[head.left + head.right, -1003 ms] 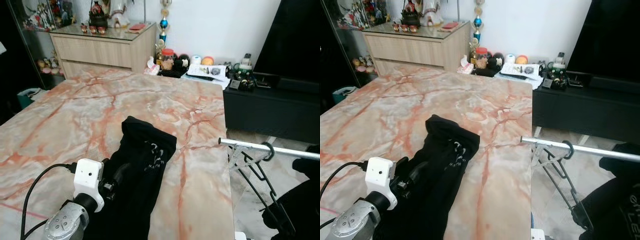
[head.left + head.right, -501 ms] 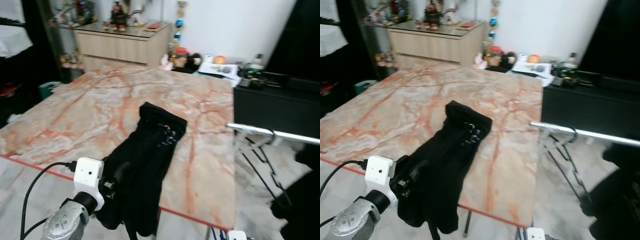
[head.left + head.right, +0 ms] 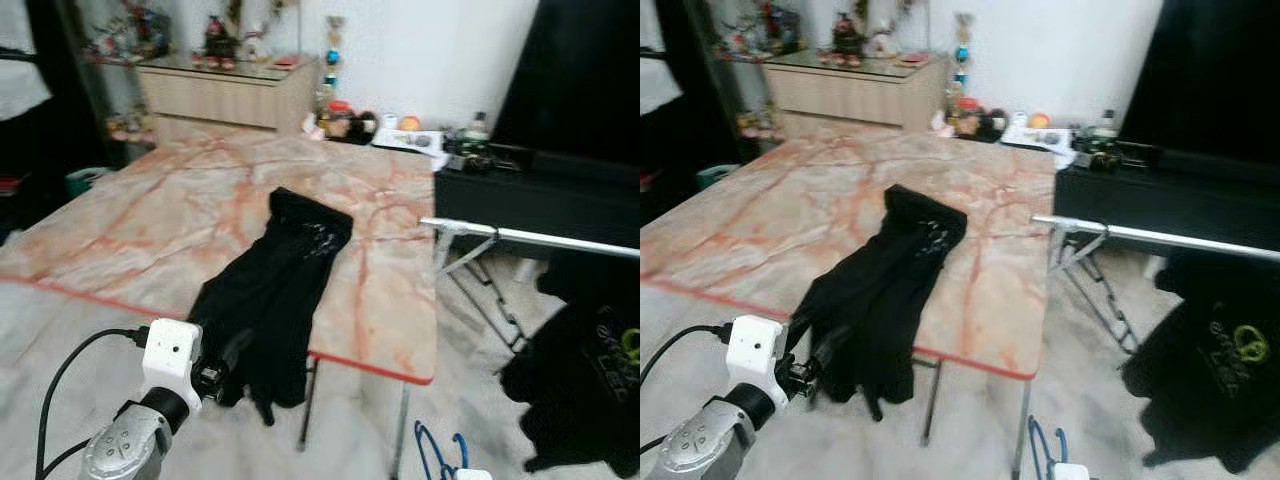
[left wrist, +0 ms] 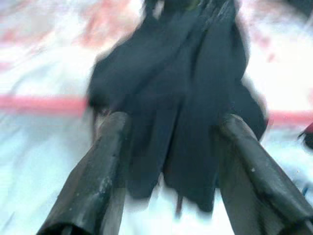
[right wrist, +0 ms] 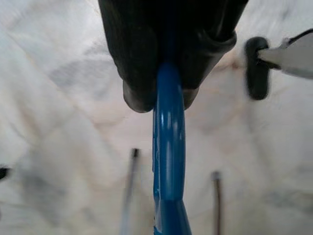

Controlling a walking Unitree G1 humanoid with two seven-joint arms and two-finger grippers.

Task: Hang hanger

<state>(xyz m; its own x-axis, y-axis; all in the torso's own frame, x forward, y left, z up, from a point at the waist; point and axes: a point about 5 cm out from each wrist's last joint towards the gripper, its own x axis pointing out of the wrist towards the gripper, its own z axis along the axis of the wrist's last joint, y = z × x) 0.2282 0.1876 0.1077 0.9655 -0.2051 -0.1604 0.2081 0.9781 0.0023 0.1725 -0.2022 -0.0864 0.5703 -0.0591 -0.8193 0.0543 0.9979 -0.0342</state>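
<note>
Camera has pulled back: table (image 3: 400, 300) edge now visible. My right gripper (image 5: 168, 93) stays clamped on blue hanger (image 5: 167, 147), low, below rail (image 3: 530, 238); left gripper (image 4: 168, 147) spread, empty. Hanging pending.

Blue hanger (image 3: 437, 447) low in the frame
Thin blue plastic (image 5: 168, 147), pinched between black jaws, bottom centre-right above the pale floor.

A marble-patterned folding table (image 3: 170, 215) with a red edge fills the centre-left of the frame; a black garment (image 3: 272, 290) lies on it, drooping over its near edge.
</note>
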